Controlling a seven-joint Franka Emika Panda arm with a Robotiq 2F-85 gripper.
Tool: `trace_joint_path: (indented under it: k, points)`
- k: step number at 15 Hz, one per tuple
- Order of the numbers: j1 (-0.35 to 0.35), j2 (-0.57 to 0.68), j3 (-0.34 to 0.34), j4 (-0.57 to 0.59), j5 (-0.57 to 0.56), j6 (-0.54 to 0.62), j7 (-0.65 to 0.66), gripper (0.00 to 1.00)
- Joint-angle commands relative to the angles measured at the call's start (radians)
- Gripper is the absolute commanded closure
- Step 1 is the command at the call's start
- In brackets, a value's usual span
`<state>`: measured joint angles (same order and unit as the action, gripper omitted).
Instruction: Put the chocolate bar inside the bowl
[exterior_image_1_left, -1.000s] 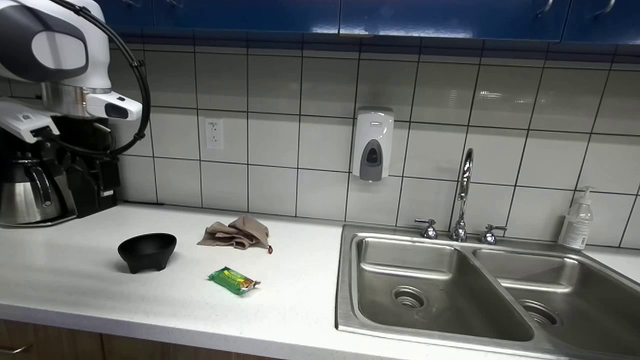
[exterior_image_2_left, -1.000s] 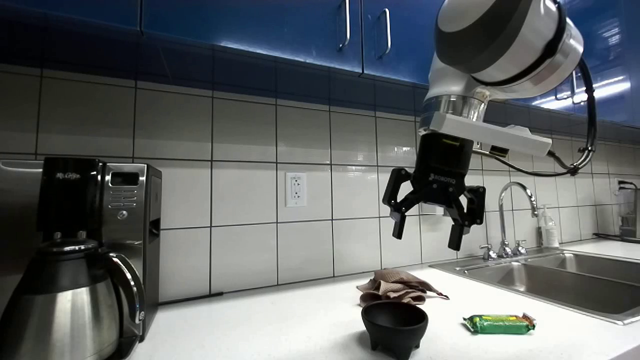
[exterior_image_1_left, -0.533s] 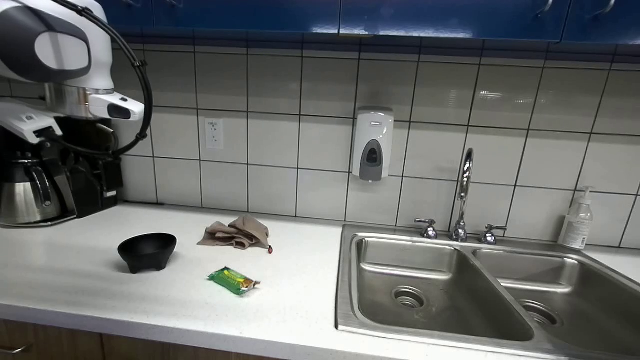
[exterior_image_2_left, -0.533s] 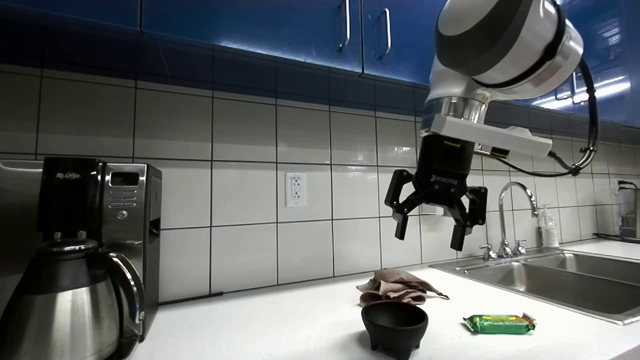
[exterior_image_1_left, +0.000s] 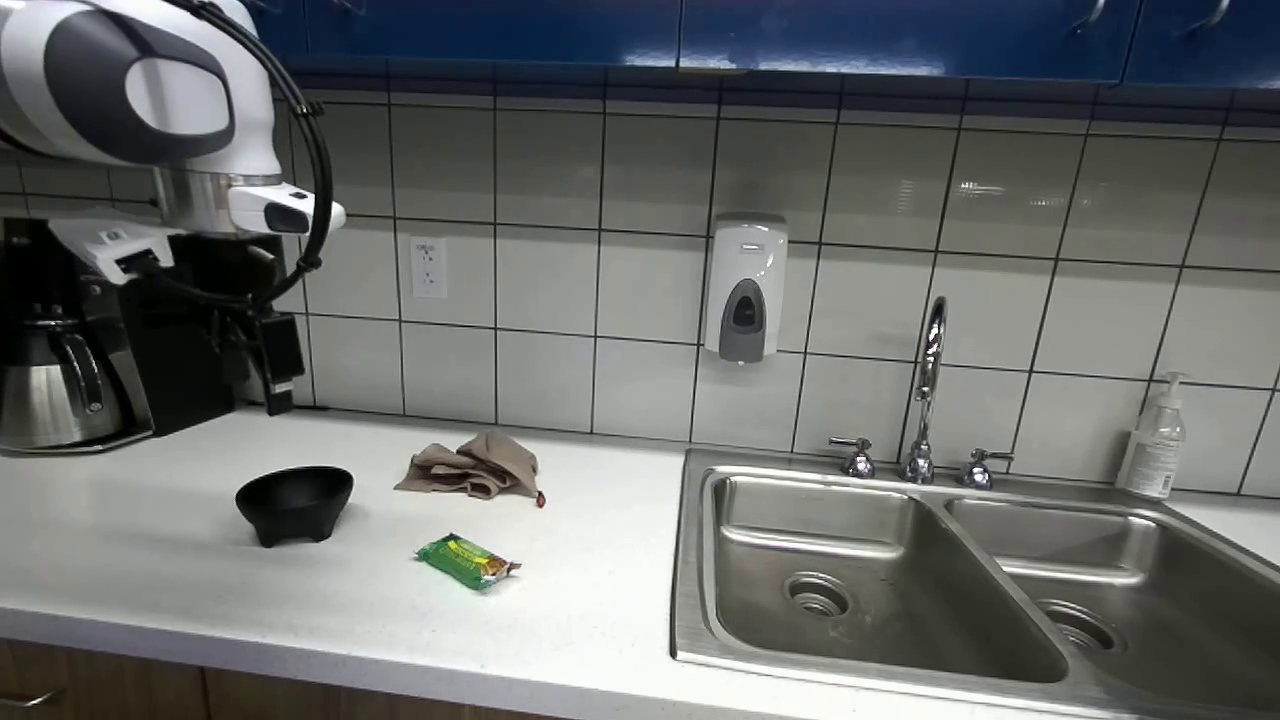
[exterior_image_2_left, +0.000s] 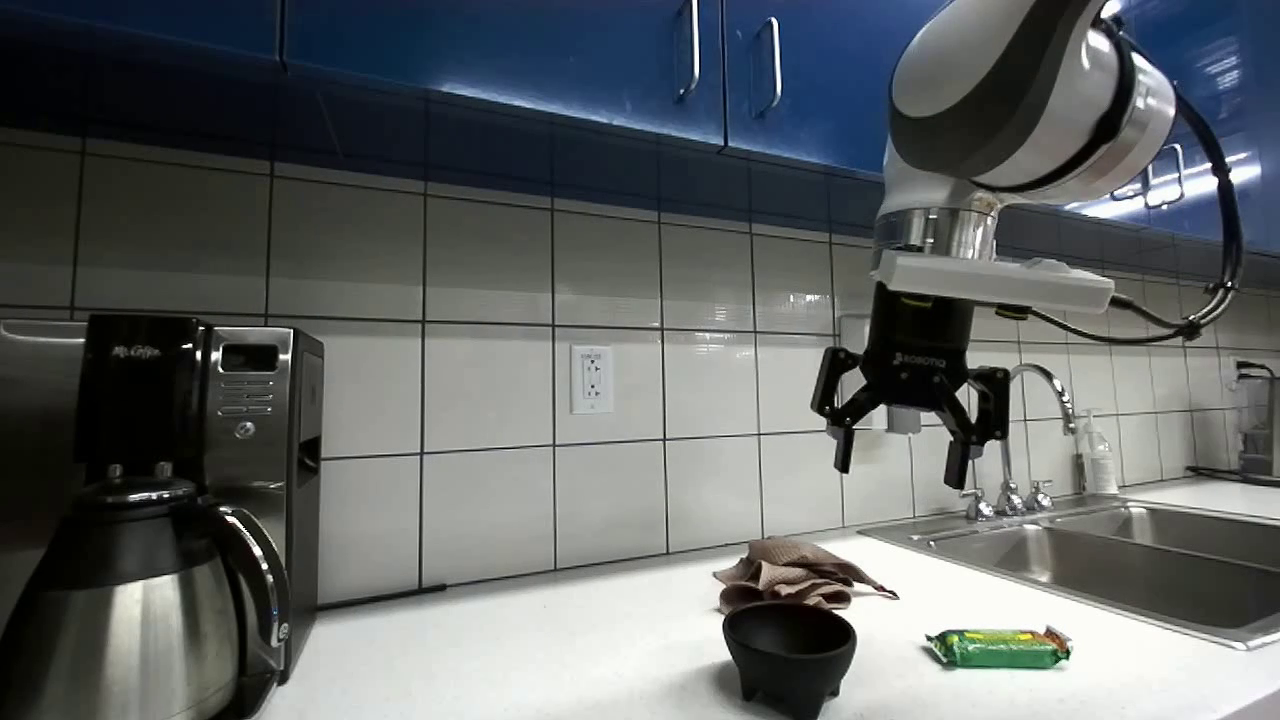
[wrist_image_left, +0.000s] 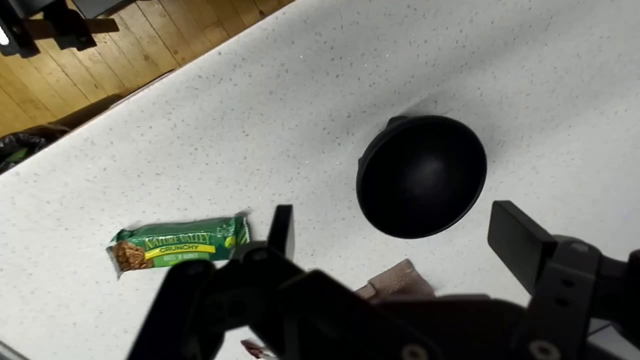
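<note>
The bar in a green wrapper (exterior_image_1_left: 467, 562) lies flat on the counter, and it also shows in an exterior view (exterior_image_2_left: 1000, 648) and in the wrist view (wrist_image_left: 180, 242). The black footed bowl (exterior_image_1_left: 295, 505) stands upright, apart from the bar; it also shows in an exterior view (exterior_image_2_left: 790, 655) and, with nothing visible inside, in the wrist view (wrist_image_left: 422, 177). My gripper (exterior_image_2_left: 900, 464) is open and empty, high above the counter. In the wrist view the fingers (wrist_image_left: 397, 225) are wide apart, with the bar beyond the left finger.
A crumpled brown cloth (exterior_image_1_left: 475, 466) lies behind the bowl and bar. A steel double sink (exterior_image_1_left: 695, 560) with a faucet (exterior_image_1_left: 930, 370) is on one side. A coffee maker (exterior_image_2_left: 265, 480) with its carafe (exterior_image_2_left: 150, 600) stands on the other. Blue cabinets (exterior_image_2_left: 500, 60) hang above.
The arm and open gripper have moved to the right in both exterior views, mostly in the last half second. The bar, bowl and cloth have not moved.
</note>
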<state>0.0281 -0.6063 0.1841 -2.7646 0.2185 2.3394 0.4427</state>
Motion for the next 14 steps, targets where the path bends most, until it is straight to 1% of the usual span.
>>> trace_joint_path:
  k: [1, 5, 9, 14]
  points:
    - [-0.064, -0.004, 0.007, 0.009, -0.036, -0.008, 0.089, 0.0]
    - [-0.12, 0.01, 0.008, 0.012, -0.039, -0.001, 0.171, 0.0]
    - [-0.159, 0.023, 0.01, 0.012, -0.05, 0.008, 0.259, 0.0]
    - [-0.198, 0.078, 0.014, 0.025, -0.098, 0.019, 0.373, 0.0]
